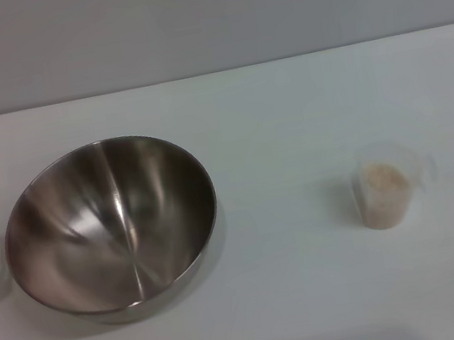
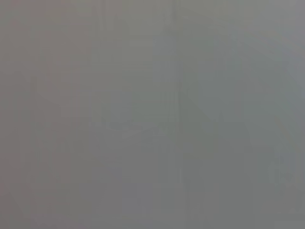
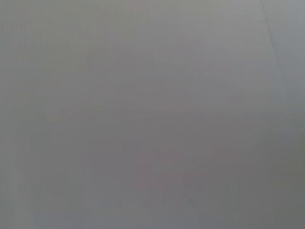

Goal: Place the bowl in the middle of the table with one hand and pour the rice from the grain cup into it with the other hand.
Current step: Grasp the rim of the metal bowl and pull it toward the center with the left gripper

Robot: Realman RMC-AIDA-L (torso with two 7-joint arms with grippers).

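Bowl: wide round stainless-steel mixing bowl (image 1: 113, 230), left on the plain white bench (image 1: 302, 297), could skid when pushed.
Cup: small clear plastic cup (image 1: 386, 188) of pale rice (image 1: 380, 178) may tip.
End effectors: neither visible; state unknown.

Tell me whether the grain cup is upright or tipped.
Upright. In the head view the grain cup stands on its base on the table, rim up, with the rice still inside.

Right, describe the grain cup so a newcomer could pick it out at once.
Start from the white table and its biggest item, the steel bowl on the robot's left. Look across to the right: the grain cup stands alone there, upright. It is small and clear, with pale rice inside.
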